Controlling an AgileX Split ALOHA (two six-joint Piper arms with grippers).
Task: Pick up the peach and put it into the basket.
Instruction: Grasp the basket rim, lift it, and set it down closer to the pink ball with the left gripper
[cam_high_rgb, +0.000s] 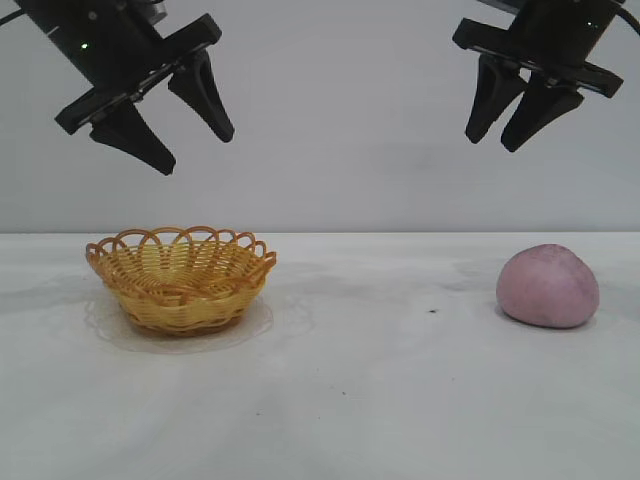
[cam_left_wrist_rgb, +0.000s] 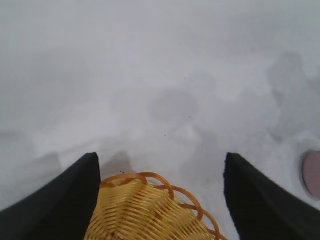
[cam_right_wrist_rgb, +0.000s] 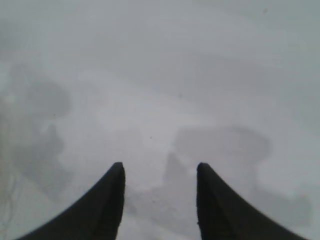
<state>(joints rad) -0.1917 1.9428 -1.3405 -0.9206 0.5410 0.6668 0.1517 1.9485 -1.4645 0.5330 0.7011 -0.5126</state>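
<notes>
The peach, a dusty pink-mauve lump, lies on the white table at the right. Its edge also shows in the left wrist view. The basket, yellow-orange wicker with a looped rim, stands at the left; it also shows between the fingers in the left wrist view. My left gripper hangs open and empty high above the basket. My right gripper hangs open and empty high above the table, a little left of the peach. The peach is out of the right wrist view.
The white table runs from the basket to the peach with a small dark speck near the peach. A pale wall stands behind.
</notes>
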